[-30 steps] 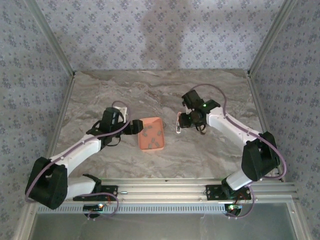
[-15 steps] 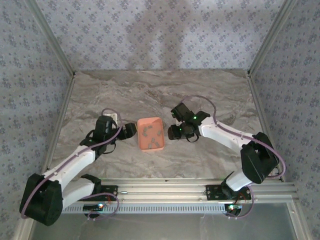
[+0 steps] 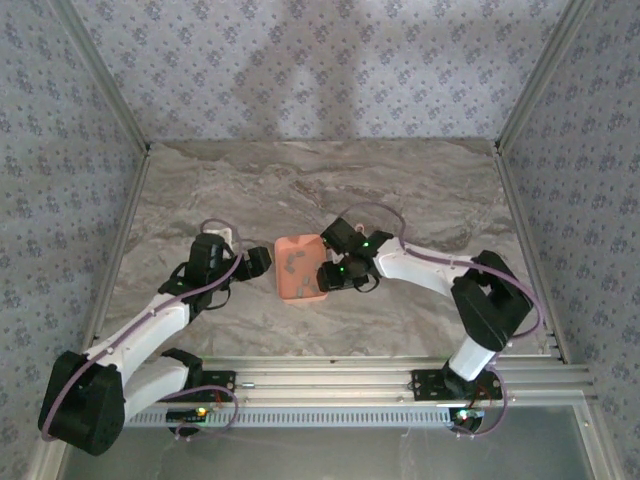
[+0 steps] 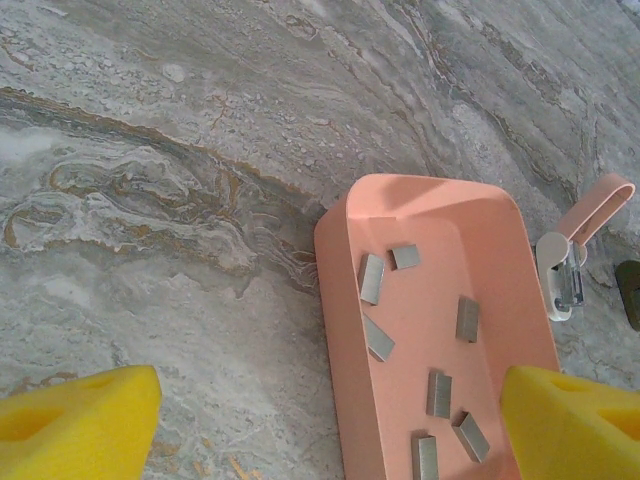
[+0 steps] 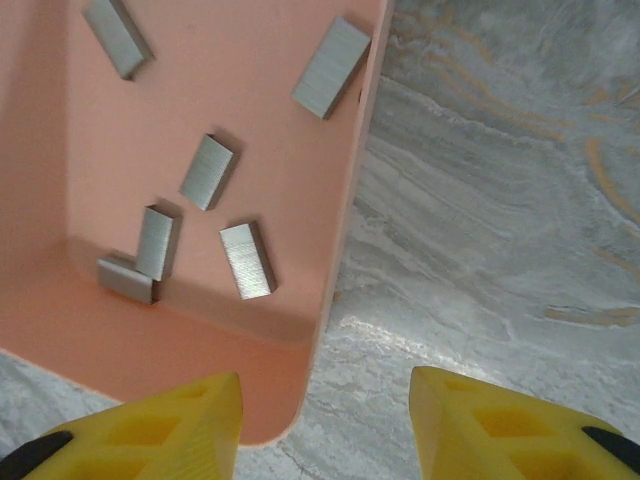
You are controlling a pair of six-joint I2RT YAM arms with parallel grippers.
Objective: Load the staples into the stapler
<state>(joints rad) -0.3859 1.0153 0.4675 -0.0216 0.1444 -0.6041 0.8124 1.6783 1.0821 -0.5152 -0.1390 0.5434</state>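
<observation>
Staples (image 3: 292, 266) sit as small dark flecks inside the salmon tray (image 3: 298, 239) at the centre of the top view, on the marbled counter (image 3: 200, 190). The change of the last second is plain from above. The right fingers (image 3: 325, 277) have swung in from right of centre and now hang over the tray's lower right edge. The left fingers (image 3: 262, 260) have eased back a little and sit just left of the tray. In the left wrist view, the yellow fingers stand far apart in the two bottom corners and hold nothing. Seven or so grey strips lie loose on the tray floor, right of centre. The stapler (image 4: 562, 275) lies on the counter just beside the tray's right rim in the right part of the frame. Its pink arm is lifted away from its white body, so we judge that it is open for loading. In the right wrist view, the fingers show at the bottom edge, moderately apart and empty. The tray's corner wall is directly above them, and several strips lie in the upper left. We take the swing to mean that the right arm is lining up to pick a strip. No strip is gripped yet, and nothing has reached the stapler.
</observation>
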